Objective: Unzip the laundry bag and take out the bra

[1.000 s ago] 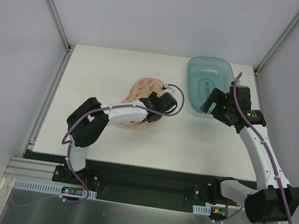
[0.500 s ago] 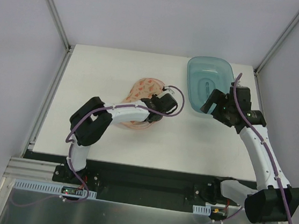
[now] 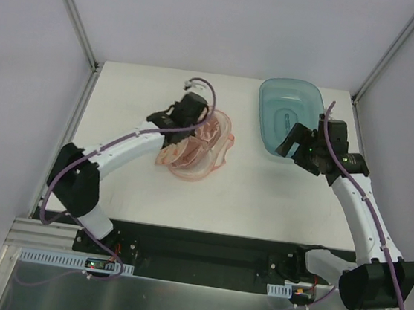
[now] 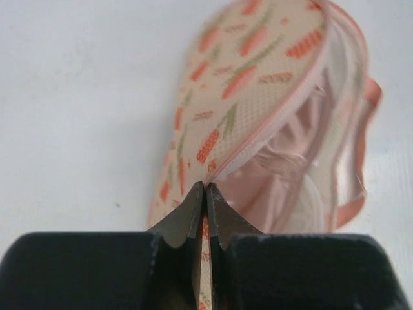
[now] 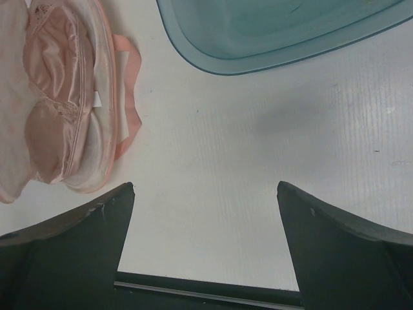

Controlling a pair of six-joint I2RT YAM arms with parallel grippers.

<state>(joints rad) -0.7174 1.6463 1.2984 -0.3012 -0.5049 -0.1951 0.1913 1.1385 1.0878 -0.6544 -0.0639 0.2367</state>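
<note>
The bag's top flap has just been lifted open. A second ago my left gripper sat at the right-hand side of the laundry bag; now it has swung round to the bag's far-left rim. Its fingertips are pressed together on the zip edge, and they pinch the top flap there, lifting it open. The bag lies on the table with its mouth now gaping along that seam. The dusty-pink bra shows inside, still nested in the bag and not lifted. Unzipping looks as good as done, so what remains is taking the bra out. Further right stands the teal basin. My right gripper hovers beside it as before, spread wide and holding nothing, well apart from the bag.
</note>
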